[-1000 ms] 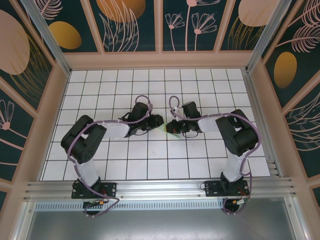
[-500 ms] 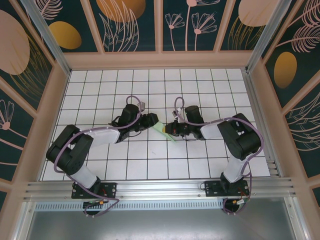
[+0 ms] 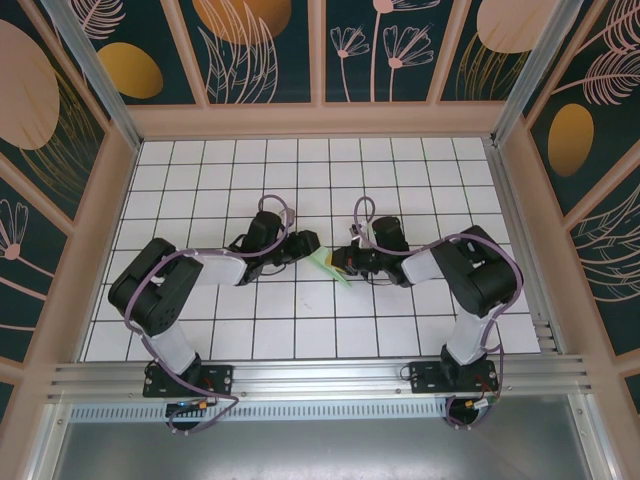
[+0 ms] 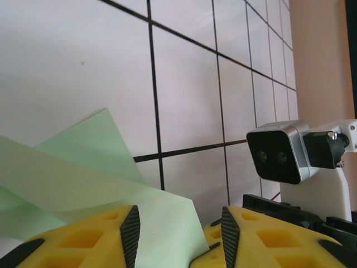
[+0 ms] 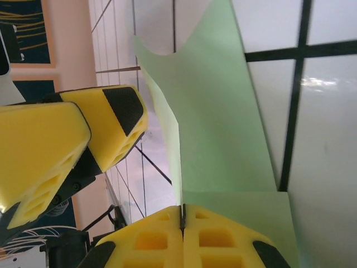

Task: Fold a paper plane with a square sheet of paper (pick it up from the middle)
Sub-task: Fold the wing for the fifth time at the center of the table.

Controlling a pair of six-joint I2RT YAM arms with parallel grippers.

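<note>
The square sheet of paper [image 3: 328, 266] is pale mint green and partly folded, and it sits at the table's middle between the two grippers. My right gripper [image 3: 343, 262] is shut on a folded edge of the paper [image 5: 220, 111], whose flap stands up from the pinch; the fingertips [image 5: 182, 215] meet on the crease. My left gripper [image 3: 310, 246] is open, its jaws apart. A corner of the paper [image 4: 83, 173] reaches into the gap of the left gripper [image 4: 179, 234], touching neither pad. The left gripper's yellow fingers [image 5: 114, 120] show close beside the flap.
The white grid table [image 3: 300, 170] is walled by a pink frame [image 3: 320, 120] at the back and both sides. A metal rail [image 3: 320, 378] runs along the near edge by the arm bases. The right arm's wrist camera [image 4: 279, 152] sits close beside my left gripper.
The left arm's elbow has swung left. More of the paper shows between the grippers. The right gripper has stayed shut on the paper.
</note>
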